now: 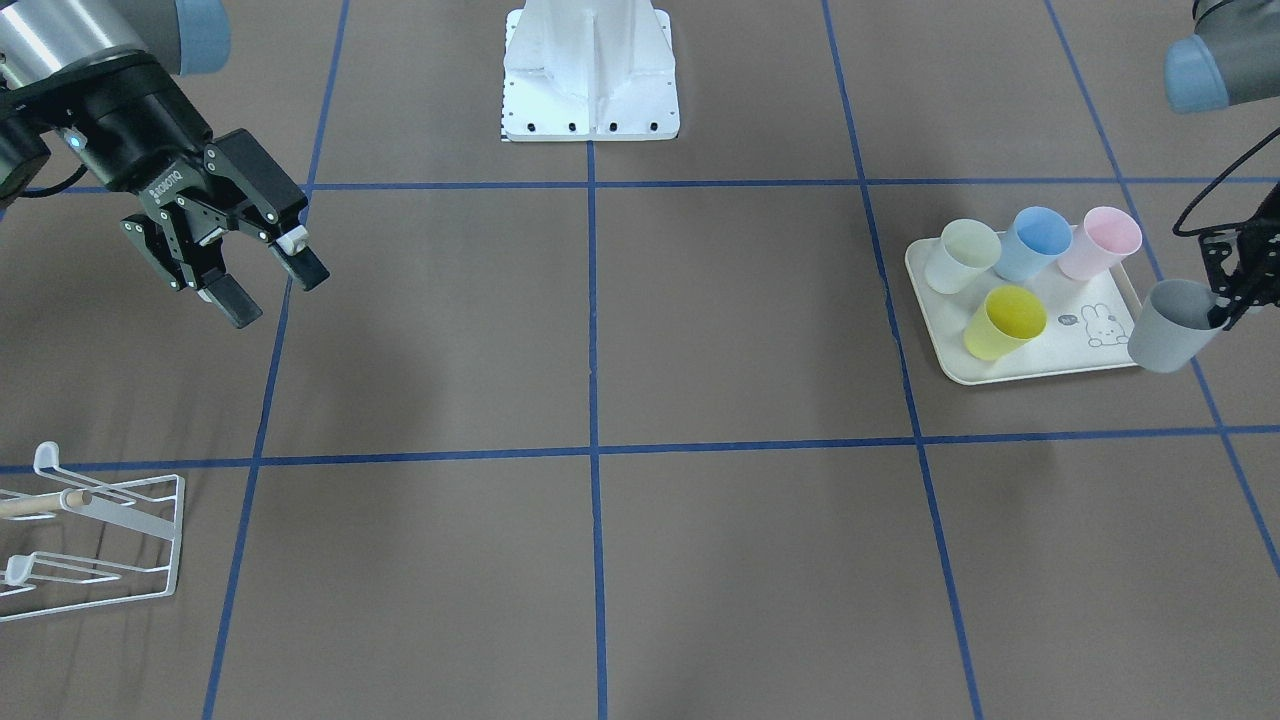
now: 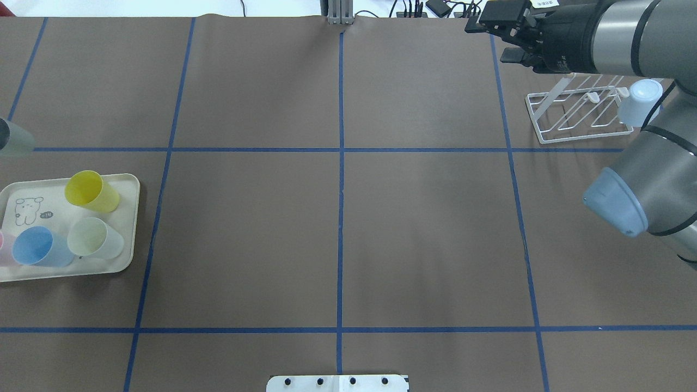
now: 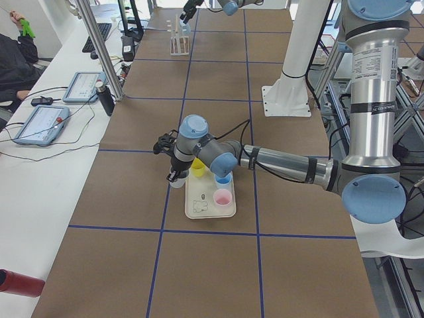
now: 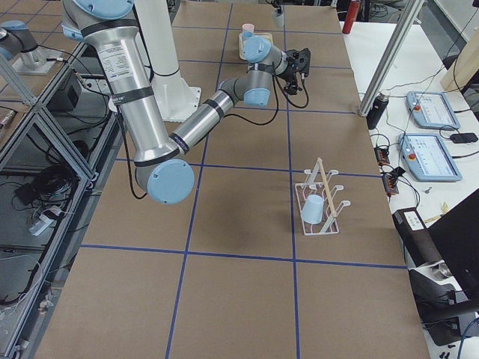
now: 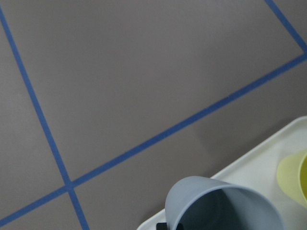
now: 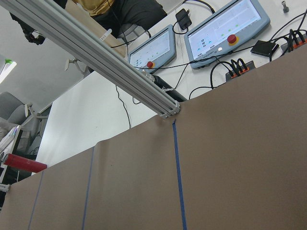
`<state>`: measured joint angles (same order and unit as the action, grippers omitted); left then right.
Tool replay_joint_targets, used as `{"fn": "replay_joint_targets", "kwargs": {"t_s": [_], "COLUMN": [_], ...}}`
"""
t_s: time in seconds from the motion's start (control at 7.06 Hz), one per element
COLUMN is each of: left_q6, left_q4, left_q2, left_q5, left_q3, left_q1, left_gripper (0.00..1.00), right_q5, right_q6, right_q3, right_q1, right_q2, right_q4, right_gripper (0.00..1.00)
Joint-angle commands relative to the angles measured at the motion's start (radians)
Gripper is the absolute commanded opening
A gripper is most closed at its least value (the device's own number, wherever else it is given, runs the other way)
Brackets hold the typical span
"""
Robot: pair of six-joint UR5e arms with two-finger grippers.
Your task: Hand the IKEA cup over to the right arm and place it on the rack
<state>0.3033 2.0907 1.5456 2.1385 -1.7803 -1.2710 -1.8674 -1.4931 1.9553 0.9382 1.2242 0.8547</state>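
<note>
Off tray (image 1: 1010, 376) edge, 3 o'clock in front view: grey cup (image 1: 1168, 332), left gripper (image 1: 1222, 308) pinching its rim.
Cup feel: probably light, thin-walled, slick; grip at the rim.
Right gripper (image 1: 272, 290): spread wide, empty.

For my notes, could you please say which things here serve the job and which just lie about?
In the job: grey cup, left claw holding it, open right claw, wire rack.
Also in the job: tray, yellow cup, blue cup, pink cup, pale green cup.
</note>
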Motion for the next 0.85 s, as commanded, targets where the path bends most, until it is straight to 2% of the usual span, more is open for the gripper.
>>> {"fn": "replay_joint_targets", "kwargs": {"t_s": [0.0, 0.42, 0.57, 0.71], "left_q6": [0.374, 0.931, 1.159, 1.344], "left_q4": [0.040, 0.277, 0.399, 0.519], "left_q2": [0.094, 0.154, 0.168, 0.168], "left_q5": [-0.002, -0.019, -0.041, -0.130], "left_q3": [-0.016, -0.040, -0.041, -0.041], "left_q1": [-0.010, 0.002, 0.030, 0.091], "left_gripper": [0.00, 0.00, 0.00, 0.00], "right_q5": [0.001, 0.001, 0.001, 0.001], "right_q6": [-0.030, -0.044, -0.050, -0.076], "right_q3": [-0.006, -0.016, -0.016, -0.016], "right_q1": [-0.001, -0.004, -0.004, -0.009], "right_q2": [-0.015, -0.025, -0.025, -0.025], "right_q4": [0.001, 0.001, 0.001, 0.000], "right_gripper": [1.00, 1.00, 1.00, 1.00]}}
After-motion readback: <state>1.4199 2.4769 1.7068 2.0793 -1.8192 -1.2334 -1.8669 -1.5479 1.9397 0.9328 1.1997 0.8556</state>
